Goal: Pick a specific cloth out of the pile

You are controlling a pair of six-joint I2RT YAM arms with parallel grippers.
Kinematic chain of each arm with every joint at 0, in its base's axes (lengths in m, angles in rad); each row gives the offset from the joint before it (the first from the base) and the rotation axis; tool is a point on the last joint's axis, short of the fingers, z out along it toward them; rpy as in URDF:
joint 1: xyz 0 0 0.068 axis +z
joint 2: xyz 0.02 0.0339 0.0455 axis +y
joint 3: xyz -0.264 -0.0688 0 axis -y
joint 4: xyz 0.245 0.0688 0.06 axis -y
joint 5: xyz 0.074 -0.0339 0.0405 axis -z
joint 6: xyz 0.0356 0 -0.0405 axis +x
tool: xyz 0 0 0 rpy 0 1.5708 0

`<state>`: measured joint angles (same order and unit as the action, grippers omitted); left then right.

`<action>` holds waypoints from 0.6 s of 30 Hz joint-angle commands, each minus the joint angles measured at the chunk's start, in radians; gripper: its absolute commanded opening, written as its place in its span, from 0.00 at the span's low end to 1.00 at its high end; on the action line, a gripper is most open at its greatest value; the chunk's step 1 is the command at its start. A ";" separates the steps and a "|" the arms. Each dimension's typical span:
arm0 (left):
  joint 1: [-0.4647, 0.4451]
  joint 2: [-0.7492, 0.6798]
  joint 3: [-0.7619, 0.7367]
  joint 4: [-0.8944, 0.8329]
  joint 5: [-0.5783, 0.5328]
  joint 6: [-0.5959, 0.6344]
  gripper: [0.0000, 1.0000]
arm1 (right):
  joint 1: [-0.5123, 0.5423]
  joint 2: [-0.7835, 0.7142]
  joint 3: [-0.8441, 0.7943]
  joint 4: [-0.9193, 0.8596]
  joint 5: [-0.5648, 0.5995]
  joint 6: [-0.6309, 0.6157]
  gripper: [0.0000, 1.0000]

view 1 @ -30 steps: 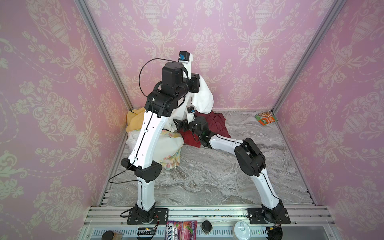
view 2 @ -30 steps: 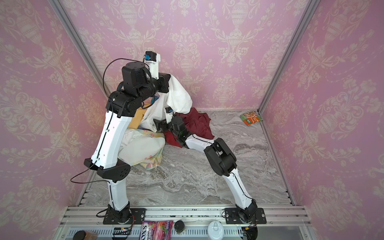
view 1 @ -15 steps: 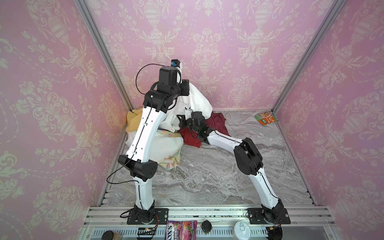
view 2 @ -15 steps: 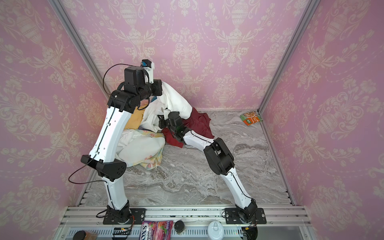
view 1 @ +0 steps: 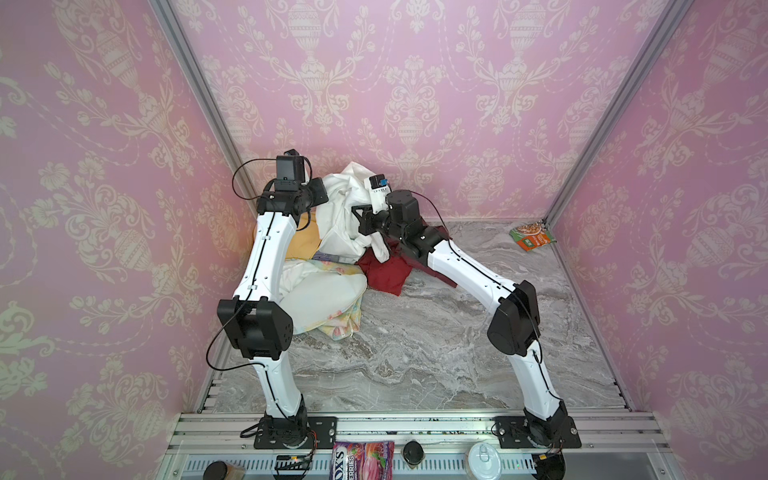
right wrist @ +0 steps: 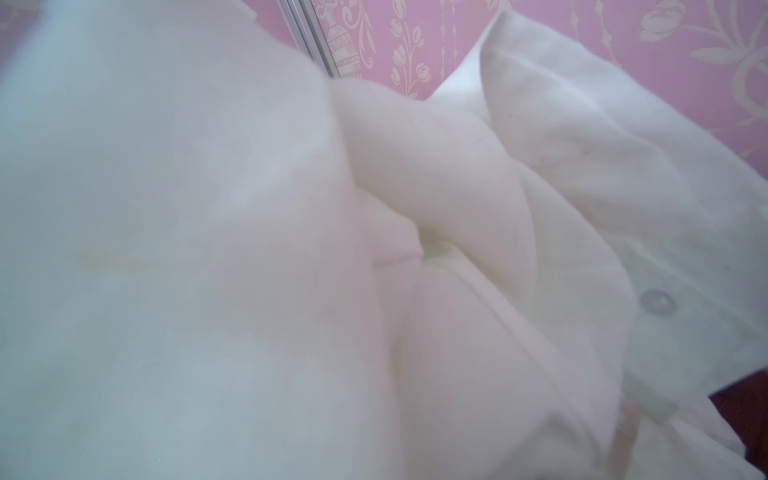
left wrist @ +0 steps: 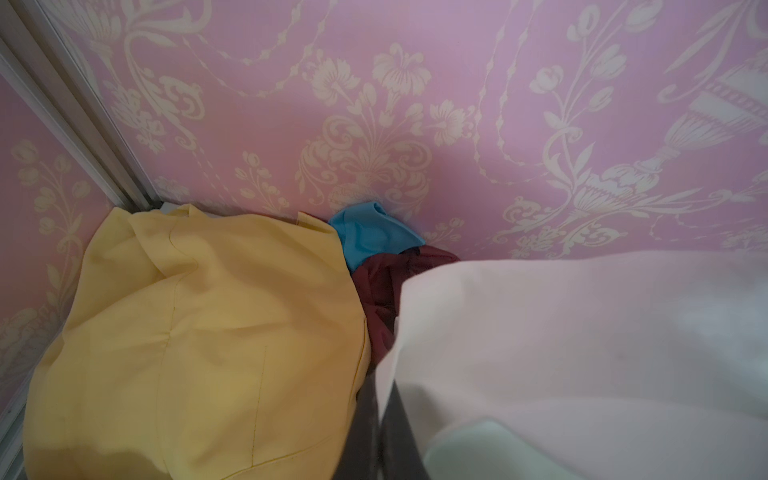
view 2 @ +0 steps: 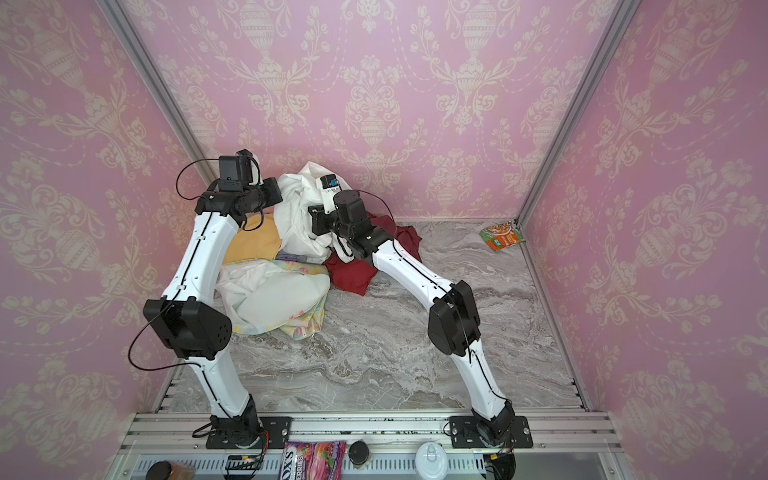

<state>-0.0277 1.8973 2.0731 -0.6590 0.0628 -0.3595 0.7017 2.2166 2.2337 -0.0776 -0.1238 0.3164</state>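
The large plain white, shirt-like cloth (view 1: 343, 208) stands gathered in a tall crumpled bunch near the back left corner of the grey marbled surface (view 1: 415, 353). Its top is raised above the pile (view 1: 332, 266) of mixed cloths and close to the pink patterned back wall (view 1: 415, 104), while its lower folds drape onto the heap. The left fingers (left wrist: 365, 432) show only as dark bars at the edge of the left wrist view. They are closed together on the white fabric, which falls across them. The right fingers (view 1: 356, 212) are pushed into the side of the same cloth and are also closed on it. In the right wrist view the folds run together into a tight pucker (right wrist: 428, 249), and a small round button (right wrist: 658, 302) sits on a flap. Below and to the left lies a mustard yellow cloth (view 1: 305, 245). A bright blue scrap (left wrist: 374, 232) and a shiny maroon piece (left wrist: 386, 282) are wedged between it and the wall. A red cloth (view 1: 384, 274) lies under the right arm, touching the white folds. A white sheet with pastel flower print (view 1: 328, 299) spreads at the front of the heap. An orange and green packet (view 1: 532, 237) lies well apart in the far right corner.
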 commanded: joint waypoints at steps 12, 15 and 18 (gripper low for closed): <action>0.000 -0.289 -0.543 0.420 0.133 -0.037 0.77 | -0.054 0.068 0.371 -0.037 -0.013 0.001 0.00; 0.000 -0.354 -0.665 0.519 0.176 -0.029 0.88 | -0.065 0.052 0.364 -0.002 -0.003 0.016 0.00; -0.001 -0.414 -0.793 0.621 0.218 -0.039 0.91 | -0.070 0.032 0.355 0.010 0.009 0.017 0.00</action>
<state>-0.0284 1.5219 1.3586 -0.1787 0.2081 -0.4019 0.6315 2.2742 2.5713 -0.1669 -0.1314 0.3191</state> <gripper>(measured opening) 0.906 0.050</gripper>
